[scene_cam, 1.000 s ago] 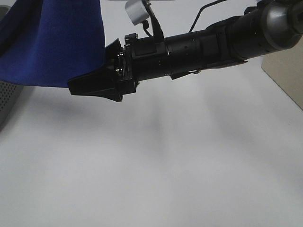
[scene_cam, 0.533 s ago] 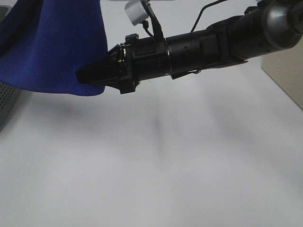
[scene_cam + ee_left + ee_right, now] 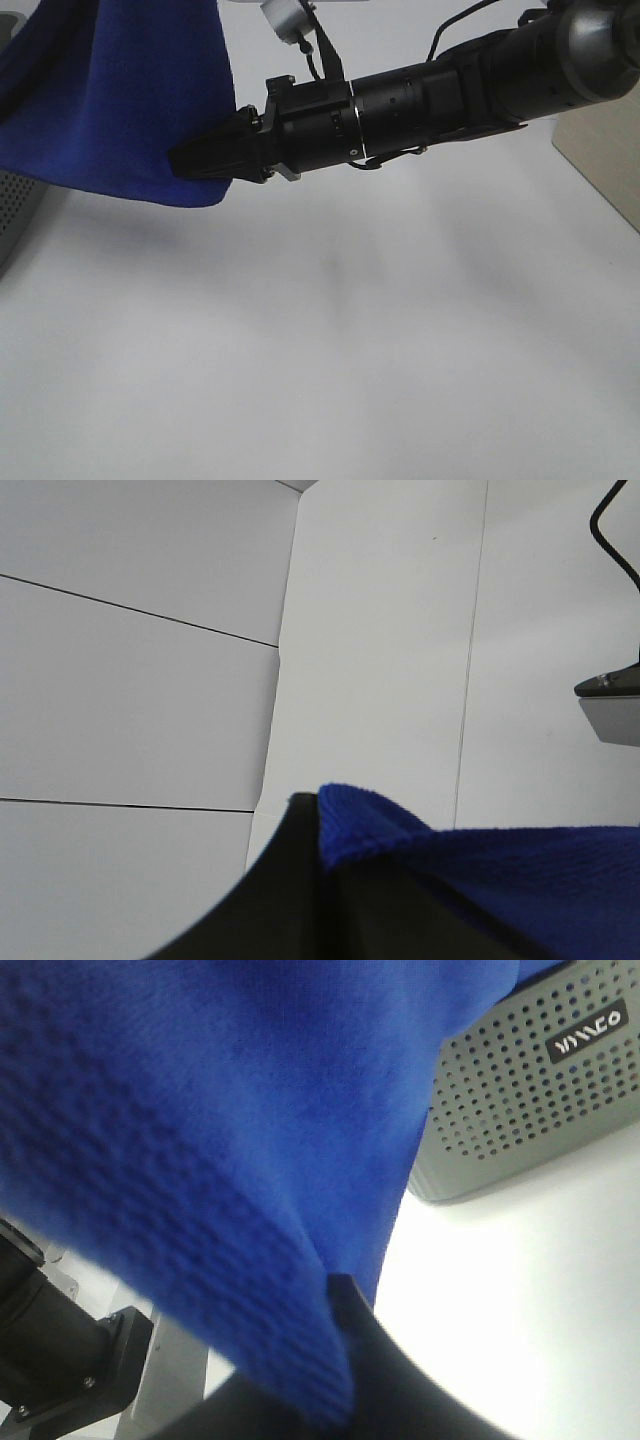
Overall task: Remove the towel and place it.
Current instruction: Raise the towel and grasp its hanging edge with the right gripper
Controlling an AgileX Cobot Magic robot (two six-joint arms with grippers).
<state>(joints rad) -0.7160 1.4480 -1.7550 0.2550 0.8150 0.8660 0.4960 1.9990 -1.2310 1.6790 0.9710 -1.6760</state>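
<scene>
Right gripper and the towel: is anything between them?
Nothing. The right gripper is shut directly on the lower edge of the towel; the exterior high and right wrist views both show it.

At left, towel [image 3: 110,100] above table [image 3: 350,360]

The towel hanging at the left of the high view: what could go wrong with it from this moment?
The right gripper pinches the towel only near its lower edge, so the plush cloth might slip out when pulled. The towel hangs close to the grey perforated box and may drag over it or catch on it. The left gripper holds only a thin fold, which could come loose.
</scene>
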